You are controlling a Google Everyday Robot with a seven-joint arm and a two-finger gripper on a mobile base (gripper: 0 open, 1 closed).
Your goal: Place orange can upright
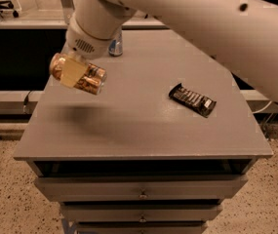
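Observation:
The orange can (pixel 90 79) is orange-gold with a silver end facing right. It lies on its side in the air, well above the left part of the grey tabletop (pixel 138 111), and casts a shadow below. My gripper (pixel 72 73) hangs from the white arm at upper left and is shut on the orange can, its pale fingers (pixel 71 72) wrapped across the can's middle.
A dark candy bar wrapper (pixel 192 99) lies on the right half of the table. A slim silver-and-blue can (pixel 115 46) stands at the far edge, partly behind my wrist. Drawers (pixel 141 186) run below the front edge. The big white arm fills the upper right.

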